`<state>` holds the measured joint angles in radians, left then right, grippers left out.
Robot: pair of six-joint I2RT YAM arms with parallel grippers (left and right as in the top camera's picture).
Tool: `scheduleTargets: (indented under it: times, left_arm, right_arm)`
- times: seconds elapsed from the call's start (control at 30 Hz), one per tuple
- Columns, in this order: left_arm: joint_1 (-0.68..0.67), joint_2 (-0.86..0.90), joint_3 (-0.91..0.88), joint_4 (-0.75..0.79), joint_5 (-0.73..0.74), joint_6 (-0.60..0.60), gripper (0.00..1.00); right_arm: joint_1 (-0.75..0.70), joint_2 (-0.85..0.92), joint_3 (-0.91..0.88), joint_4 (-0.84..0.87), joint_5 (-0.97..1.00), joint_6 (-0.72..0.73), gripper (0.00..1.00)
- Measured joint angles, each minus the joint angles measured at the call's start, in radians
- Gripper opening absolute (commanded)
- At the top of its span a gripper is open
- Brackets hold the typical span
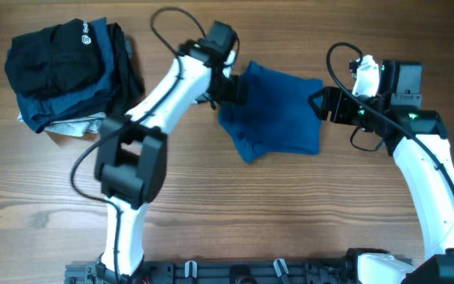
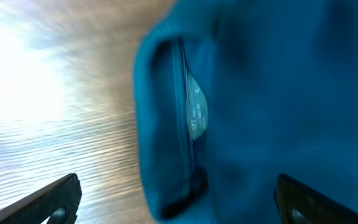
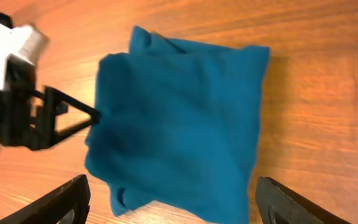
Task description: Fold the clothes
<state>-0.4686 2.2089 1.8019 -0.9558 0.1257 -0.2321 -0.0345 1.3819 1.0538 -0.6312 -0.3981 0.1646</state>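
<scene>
So the blue polo shirt (image 1: 278,118) sits on the far half of the table (image 1: 211,205), a bit right of centre, already down to a chunky, roughly square bundle. It's not a tidy one though. The near-left corner has layers poking out, and the left wrist view shows a neck label (image 2: 196,117) peeking from an open flap.

The left gripper (image 1: 233,88) is right at the shirt's far-left edge, fingers (image 2: 48,202) spread wide with nothing pinched. The right gripper (image 1: 325,105) hangs just beside the right edge, its fingers apart too and holding nothing. The pile of dark clothes (image 1: 65,67) is off in the far-left corner, well apart from all this.

As for what could go wrong, the bundle looks soft and loose. If either arm grabs only the top layer, the whole thing likely peels open instead of folding over. One left finger seems to touch the cloth edge in the right wrist view, so a sideways move could snag and drag it. Uneven pulls from the two sides would probably twist it crooked.
</scene>
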Motion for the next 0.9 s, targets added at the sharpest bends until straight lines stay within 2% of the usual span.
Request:
scheduleTargets:
  times: [0.23,0.27,0.3,0.33,0.4,0.5,0.63,0.7,0.77,0.8,0.83,0.87,0.9]
  left_arm:
    - [-0.064,0.05,-0.001,0.018,-0.01,0.003,0.99]
    - [-0.069,0.054,-0.001,0.021,-0.013,0.003,0.8]
    - [-0.076,0.064,-0.001,0.022,-0.024,0.003,0.69]
    - [-0.076,0.065,-0.001,0.022,-0.026,0.0,0.64]
    - [-0.076,0.066,-0.001,0.023,-0.032,0.001,0.46]
    - [-0.081,0.066,-0.001,0.024,-0.033,0.002,0.04]
    - [-0.082,0.066,-0.001,0.024,-0.039,0.003,0.04]
    - [-0.082,0.066,-0.001,0.024,-0.039,0.003,0.28]
    - [-0.082,0.066,-0.001,0.024,-0.052,0.005,0.42]
    - [-0.082,0.066,-0.001,0.024,-0.071,0.006,0.57]
    - [-0.081,0.066,0.0,0.024,-0.09,0.012,0.85]
    - [-0.081,0.066,0.003,0.021,-0.128,0.011,0.93]
    - [-0.082,0.065,0.008,0.016,-0.172,0.011,0.96]
  right_arm:
    - [0.0,0.018,-0.001,-0.02,0.063,0.007,0.87]
    - [0.0,0.02,-0.006,-0.019,0.069,0.007,0.87]
    - [0.0,0.021,-0.006,-0.02,0.07,0.007,0.87]
    - [0.0,0.021,-0.007,-0.019,0.071,0.007,0.87]
    - [0.0,0.021,-0.008,-0.019,0.084,0.008,0.88]
    - [0.0,0.021,-0.014,-0.019,0.09,0.01,0.93]
    - [0.0,0.021,-0.014,-0.019,0.127,0.014,0.93]
    - [0.0,0.021,-0.014,-0.019,0.154,0.014,0.93]
    - [0.0,0.021,-0.014,-0.019,0.172,0.015,0.94]
    - [0.0,0.021,-0.014,-0.019,0.178,0.015,0.95]
    - [0.0,0.021,-0.014,-0.02,0.181,0.014,0.95]
    - [0.0,0.021,-0.014,-0.019,0.185,0.015,0.95]
    - [0.0,0.021,-0.014,-0.019,0.187,0.015,0.96]
